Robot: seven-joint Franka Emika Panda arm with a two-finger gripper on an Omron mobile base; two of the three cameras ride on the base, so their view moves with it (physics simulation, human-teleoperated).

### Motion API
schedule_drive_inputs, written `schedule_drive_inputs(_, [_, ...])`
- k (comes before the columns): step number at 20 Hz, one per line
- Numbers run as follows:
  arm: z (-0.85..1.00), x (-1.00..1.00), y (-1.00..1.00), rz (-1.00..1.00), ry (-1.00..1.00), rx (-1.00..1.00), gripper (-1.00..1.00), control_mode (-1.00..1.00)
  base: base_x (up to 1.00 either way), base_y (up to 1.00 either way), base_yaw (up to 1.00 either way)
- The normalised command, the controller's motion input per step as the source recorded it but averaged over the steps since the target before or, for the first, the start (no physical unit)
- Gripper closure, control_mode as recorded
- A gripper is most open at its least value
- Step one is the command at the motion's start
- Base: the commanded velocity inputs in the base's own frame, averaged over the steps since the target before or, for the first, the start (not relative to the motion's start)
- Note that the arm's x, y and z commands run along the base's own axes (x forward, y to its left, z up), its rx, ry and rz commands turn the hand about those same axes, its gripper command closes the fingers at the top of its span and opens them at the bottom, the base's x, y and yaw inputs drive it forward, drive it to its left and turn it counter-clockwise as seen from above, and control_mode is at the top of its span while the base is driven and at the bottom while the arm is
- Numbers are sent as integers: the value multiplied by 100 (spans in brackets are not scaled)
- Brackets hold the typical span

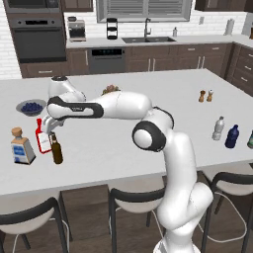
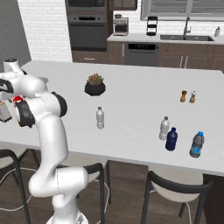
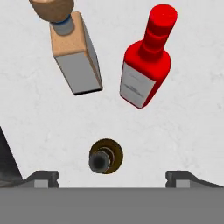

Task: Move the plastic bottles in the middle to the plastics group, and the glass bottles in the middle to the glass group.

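The brown long-necked glass bottle (image 1: 57,151) stands upright on the white island counter (image 1: 123,143), just right of the glass group: a flat red bottle (image 1: 42,139) and a squarish clear bottle (image 1: 22,148) with a blue label and cork. My gripper (image 1: 51,131) hangs open just above the brown bottle's neck. From above, the brown bottle's mouth (image 3: 105,156) sits between the wide-spread fingertips (image 3: 43,177), touching neither. A clear plastic water bottle (image 2: 100,118) stands alone mid-counter. At the right stand a clear bottle (image 2: 164,128), a dark blue one (image 2: 171,139) and a dark blue-capped one (image 2: 197,145).
A bowl of blueberries (image 1: 30,106) sits behind the glass group. A potted succulent (image 2: 95,85) stands mid-counter at the back, and salt and pepper shakers (image 2: 188,96) stand far right. Stools (image 1: 138,200) line the near edge.
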Motion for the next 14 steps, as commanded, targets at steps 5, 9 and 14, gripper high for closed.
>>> schedule_drive_inputs(5, [56,-40,-83,-17,-1,5,-100,-100,0,0,0])
schedule_drive_inputs(9, [22,-7,-100,-28,0,12,-100,-100,0,0,0])
schedule_drive_inputs(14, [0,3,-100,-33,0,15,-100,-100,0,0,0])
